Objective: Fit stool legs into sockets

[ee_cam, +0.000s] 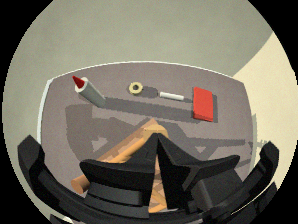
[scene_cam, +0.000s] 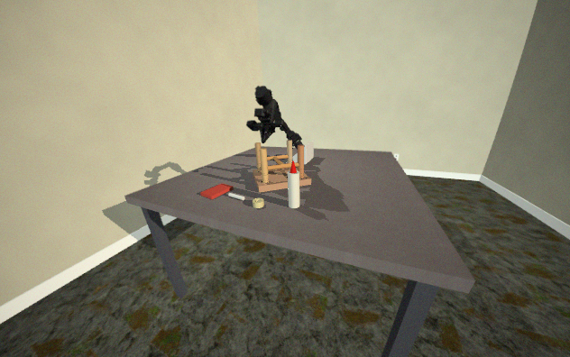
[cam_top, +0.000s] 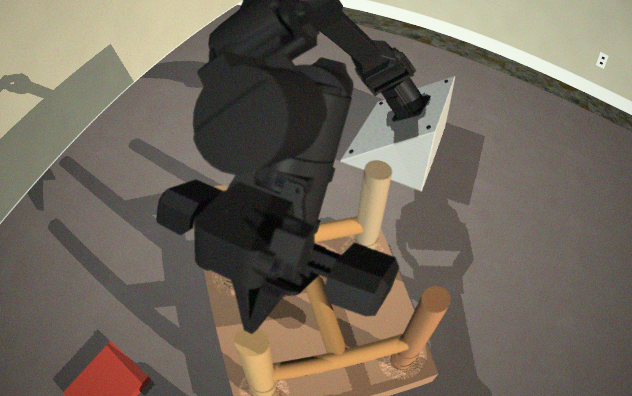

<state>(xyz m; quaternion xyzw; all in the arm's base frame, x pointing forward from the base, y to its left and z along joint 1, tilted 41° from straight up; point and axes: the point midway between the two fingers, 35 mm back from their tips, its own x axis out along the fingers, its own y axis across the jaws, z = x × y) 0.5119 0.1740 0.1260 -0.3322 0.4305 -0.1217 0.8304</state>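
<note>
Bare home room — beige walls (scene_cam: pixel 135 90), mottled carpet (scene_cam: pixel 271 306), wall outlet (cam_top: pixel 602 60)

light: bright, even | shadows: hard-edged, cast left across table (scene_cam: pixel 370 216) | wrist view: fisheye, black vignette

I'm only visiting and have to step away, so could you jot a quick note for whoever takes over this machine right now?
Tool: shut, holding nothing, poised just above the top of the near leg.
Stool: upside down, seat flat on the table. All four legs stand upright in the seat's corners, joined by rungs; how deep they sit cannot be judged.
Nearby, apart from the stool: glue bottle, tape roll, red block.
Done: legs appear fitted, tool has let go.
Left: move the arm clear of the stool.
</note>
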